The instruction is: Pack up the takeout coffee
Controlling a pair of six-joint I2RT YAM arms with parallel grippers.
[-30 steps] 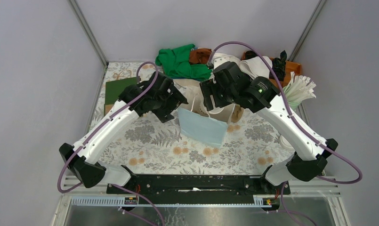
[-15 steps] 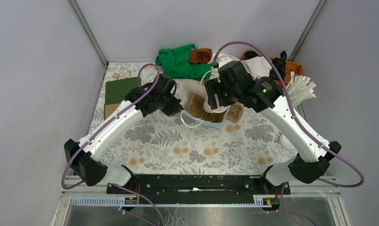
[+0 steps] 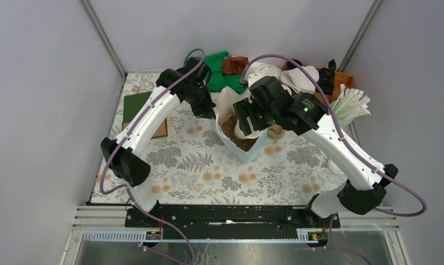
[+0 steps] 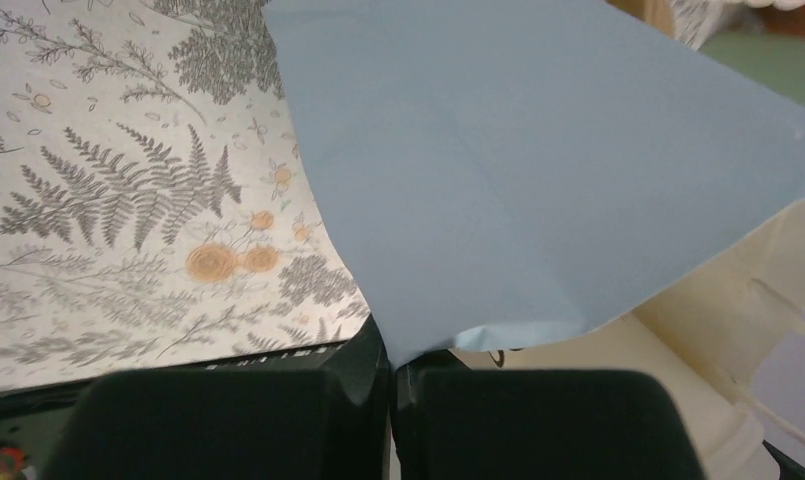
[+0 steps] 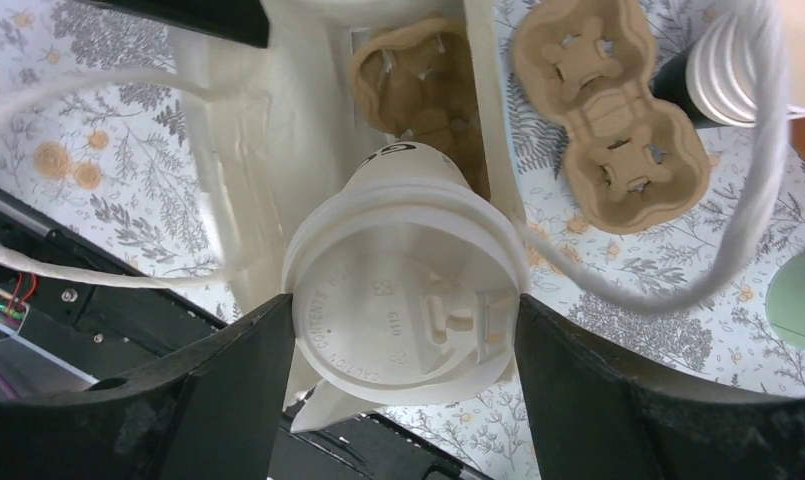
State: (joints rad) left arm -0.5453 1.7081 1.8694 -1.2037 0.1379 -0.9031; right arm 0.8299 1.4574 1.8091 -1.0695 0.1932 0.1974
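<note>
The table (image 3: 197, 171), covered in a fern-and-flower print, carried a pale blue paper bag (image 3: 242, 156) standing open near its middle. A flat green bag (image 3: 135, 105) lay left of it, a green cloth (image 3: 217, 69) behind it, and a brown pulp cup tray (image 5: 608, 110) just right.

takeout coffee (image 5: 408, 300) lid — smooth white plastic | bag (image 4: 538, 150) — matt blue paper | cup tray (image 5: 608, 110) rough pulp

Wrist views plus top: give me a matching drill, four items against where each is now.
Items:
1. takeout coffee
2. blue bag
3. pulp tray
4. green cloth

Places:
A. lying flat outside the bag, beside it
B. edge pinched by the left fingers
C. heaped at the back, behind the bag
D. clamped between the right fingers, over the open bag

Pairs: 1-D, 2-B, 3-A, 4-C
</note>
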